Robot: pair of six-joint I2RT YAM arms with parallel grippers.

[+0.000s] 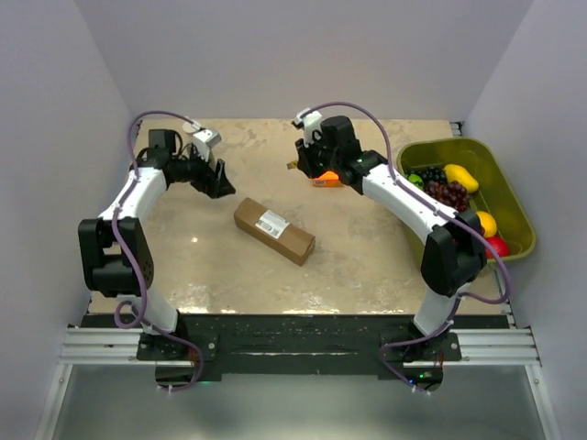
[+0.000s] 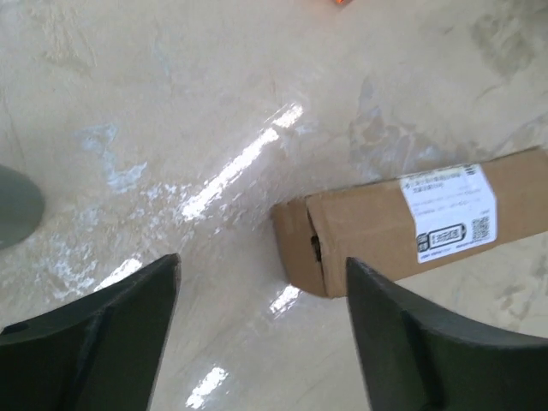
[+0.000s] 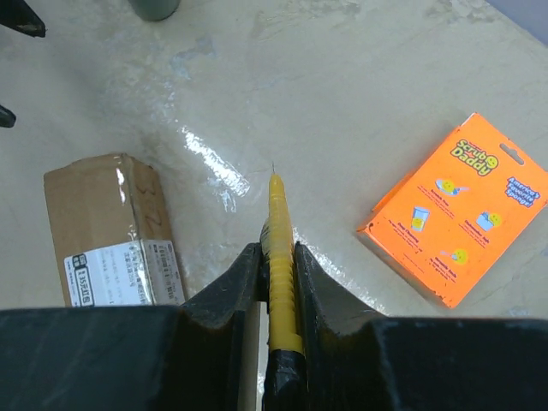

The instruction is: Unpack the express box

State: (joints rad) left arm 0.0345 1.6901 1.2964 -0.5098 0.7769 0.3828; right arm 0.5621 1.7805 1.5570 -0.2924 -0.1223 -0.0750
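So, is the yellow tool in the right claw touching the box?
Apart. The right wrist view shows the yellow tool with its tip over bare table and the box well off to one side. The top view agrees.

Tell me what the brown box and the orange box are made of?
The brown box looks like plain matte cardboard: dull brown, folded end flaps, a white paper label stuck on. The orange box seems to be thin printed card, smooth, maybe slightly glossy.

Express box [image 1: 273, 230] lies diagonally; left gripper [image 1: 223, 186] at its 10 o'clock, apart; orange box [image 1: 326, 180] at its 1 o'clock.
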